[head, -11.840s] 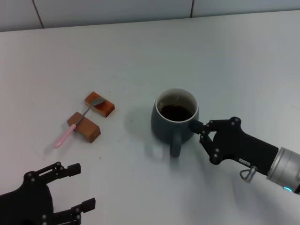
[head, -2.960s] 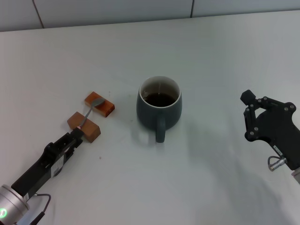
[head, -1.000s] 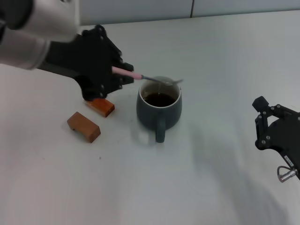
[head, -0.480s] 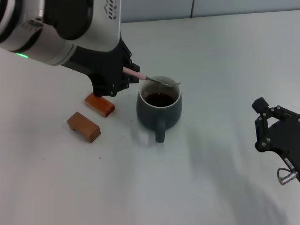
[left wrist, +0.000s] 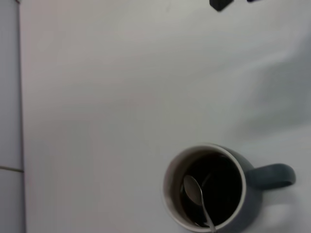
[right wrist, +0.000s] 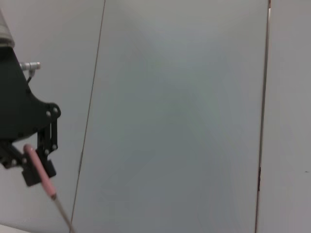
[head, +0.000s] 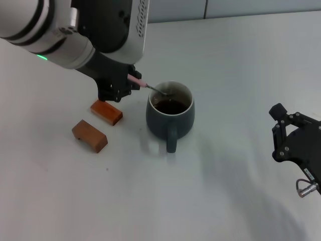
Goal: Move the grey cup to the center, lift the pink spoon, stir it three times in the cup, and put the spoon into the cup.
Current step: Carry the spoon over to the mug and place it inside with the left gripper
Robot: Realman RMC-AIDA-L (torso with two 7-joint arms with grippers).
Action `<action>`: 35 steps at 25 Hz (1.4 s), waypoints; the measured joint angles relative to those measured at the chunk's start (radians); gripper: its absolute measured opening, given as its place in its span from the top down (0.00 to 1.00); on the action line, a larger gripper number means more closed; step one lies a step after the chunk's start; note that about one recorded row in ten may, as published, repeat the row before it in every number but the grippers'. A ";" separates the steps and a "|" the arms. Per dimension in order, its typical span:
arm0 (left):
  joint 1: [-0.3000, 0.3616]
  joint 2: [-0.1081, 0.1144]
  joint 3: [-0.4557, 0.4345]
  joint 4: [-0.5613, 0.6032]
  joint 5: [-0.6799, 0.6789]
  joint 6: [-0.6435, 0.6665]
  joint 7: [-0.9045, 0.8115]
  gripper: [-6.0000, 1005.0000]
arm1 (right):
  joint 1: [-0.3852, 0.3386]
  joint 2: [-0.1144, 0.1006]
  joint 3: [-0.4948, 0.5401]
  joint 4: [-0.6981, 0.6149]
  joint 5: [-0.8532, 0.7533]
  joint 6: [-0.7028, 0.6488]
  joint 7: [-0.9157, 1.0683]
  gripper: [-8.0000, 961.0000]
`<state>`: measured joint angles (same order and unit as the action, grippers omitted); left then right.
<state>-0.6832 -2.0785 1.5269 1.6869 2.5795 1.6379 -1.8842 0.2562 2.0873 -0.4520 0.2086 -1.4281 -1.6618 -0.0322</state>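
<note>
1. The worktop (head: 241, 75) is a plain pale surface carrying everything in the head view; it also shows bare in the left wrist view (left wrist: 97, 97).
2. The left arm reaches in from the upper left of the head view; its left pincer (head: 131, 83) hangs just left of the cup's rim, clenched on the pink handle of the spoon; the right wrist view shows the same pincer (right wrist: 35, 165) from farther off, with the handle pinched between its black fingers (right wrist: 48, 138).
3. The right pincer (head: 296, 143) sits idle at the right edge of the worktop, well apart from the cup; it is clenched.
4. The grey cup (head: 169, 116) stands upright near the middle of the worktop, handle toward the robot, dark liquid inside; seen from above too (left wrist: 206, 191).
5. Two wooden blocks (head: 90, 135) lie to the cup's left, apart from it and from each other.
6. The pink spoon (head: 153, 88) slants down from the pincer over the rim; its metal bowl (left wrist: 193, 189) is inside the cup, at the liquid.
</note>
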 joint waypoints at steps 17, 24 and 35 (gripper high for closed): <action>-0.059 -0.002 0.192 -0.137 0.062 -0.130 -0.059 0.85 | 0.003 -0.001 -0.004 0.000 -0.003 -0.001 0.000 0.99; -0.054 -0.002 0.211 -0.084 0.118 -0.055 -0.082 0.84 | 0.003 -0.001 -0.005 0.000 -0.004 0.000 0.000 0.99; -0.052 -0.001 0.233 -0.092 0.133 -0.138 -0.092 0.84 | 0.006 -0.001 -0.005 0.014 -0.005 0.000 0.000 0.99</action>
<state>-0.7352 -2.0799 1.7595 1.5945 2.7126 1.4996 -1.9759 0.2624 2.0860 -0.4571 0.2222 -1.4327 -1.6621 -0.0322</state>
